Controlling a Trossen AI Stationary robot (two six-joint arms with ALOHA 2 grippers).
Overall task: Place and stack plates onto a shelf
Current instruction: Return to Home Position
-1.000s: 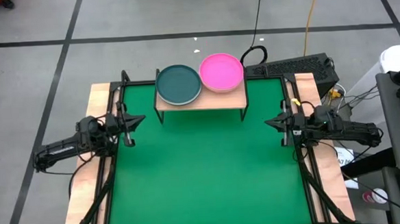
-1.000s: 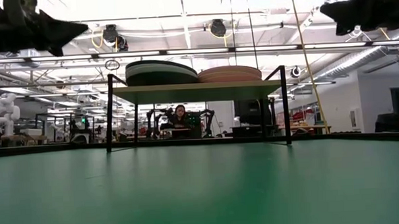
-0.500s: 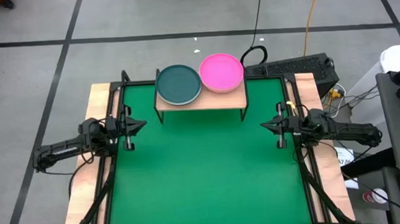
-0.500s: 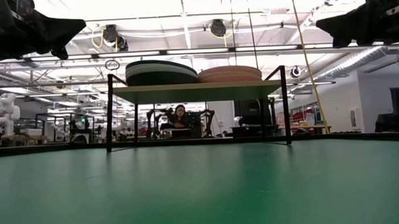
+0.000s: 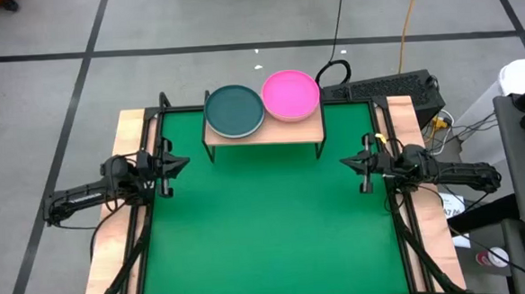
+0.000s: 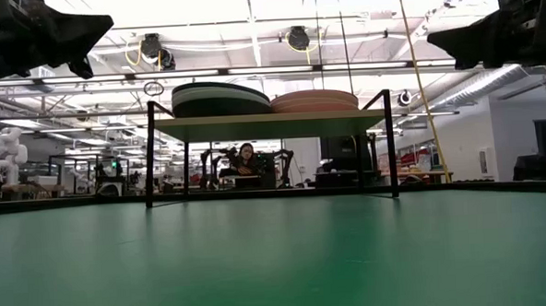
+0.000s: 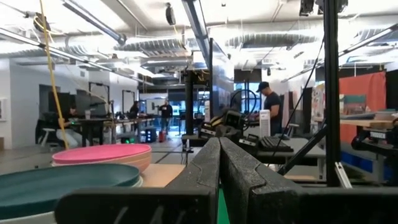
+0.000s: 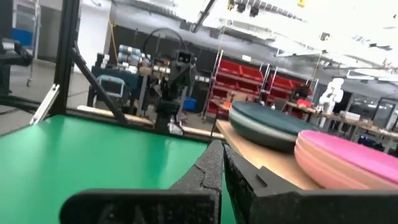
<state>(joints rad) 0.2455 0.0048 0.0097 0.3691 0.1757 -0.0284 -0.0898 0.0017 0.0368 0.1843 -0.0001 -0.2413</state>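
Two stacks of plates rest on the light-wood shelf point(image 5: 263, 129) at the table's far edge. A dark teal plate point(image 5: 234, 110) tops the left stack, a magenta plate point(image 5: 290, 93) the right one. The low view shows the teal-topped stack point(image 6: 220, 98) and the pink stack point(image 6: 314, 100) side by side on the board. My left gripper point(image 5: 186, 160) hovers shut over the table's left side, empty. My right gripper point(image 5: 343, 163) hovers shut over the right side, empty. The wrist views show each pair of fingers closed together point(image 7: 219, 174) point(image 8: 222, 168).
The green table top point(image 5: 267, 228) spreads in front of the shelf. Wooden side strips point(image 5: 114, 236) flank it. A keyboard and cables point(image 5: 381, 88) lie behind the right far corner. People stand in the room beyond point(image 7: 271, 106).
My right gripper has moved toward the table's middle and a little lower. My left gripper has turned slightly. Both have stayed shut. The plates have not moved.
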